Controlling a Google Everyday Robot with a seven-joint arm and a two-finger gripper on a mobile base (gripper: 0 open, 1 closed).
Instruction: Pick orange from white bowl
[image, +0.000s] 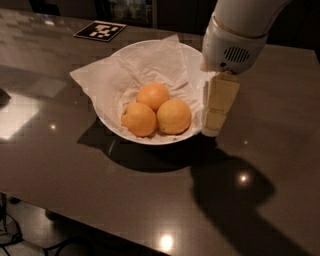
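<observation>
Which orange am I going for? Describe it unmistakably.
On the dark table sits a paper-lined white bowl. Take the orange, rightmost of three inside, nearest the claw at the bowl's right rim; it is the palest and largest.

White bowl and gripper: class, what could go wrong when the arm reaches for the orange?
The gripper hangs at the white bowl's right rim; descending here, it may strike the rim and tip the bowl. The orange touches two other oranges, so a grasp may nudge them or snag the paper lining.
</observation>
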